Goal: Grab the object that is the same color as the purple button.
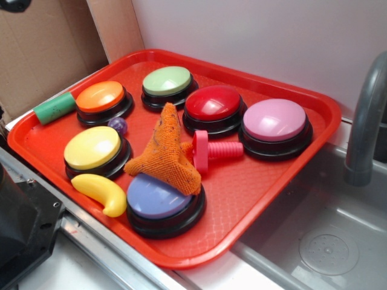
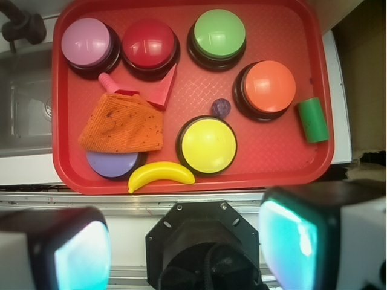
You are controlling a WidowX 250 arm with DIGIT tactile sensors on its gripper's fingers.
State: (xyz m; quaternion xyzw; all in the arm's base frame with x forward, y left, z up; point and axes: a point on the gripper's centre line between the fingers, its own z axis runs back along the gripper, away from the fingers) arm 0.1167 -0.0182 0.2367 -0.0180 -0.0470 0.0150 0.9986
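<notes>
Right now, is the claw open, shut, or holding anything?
Claw: open, holding nothing, above the tray's near edge, away from the purple ball.

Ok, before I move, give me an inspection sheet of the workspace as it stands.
Surface: red tray beside a grey sink.
Job's things: small purple ball lies free between the orange button and yellow button; purple button half covered by the orange cloth.
Clutter: green button, red button, pink button, pink plastic screw partly under the cloth, toy banana, green cylinder on the tray's edge.
Grippers: gripper open, above the tray's near edge, holding nothing.
Cables: nothing seen.
Surroundings: grey faucet, cardboard, white wall.
</notes>
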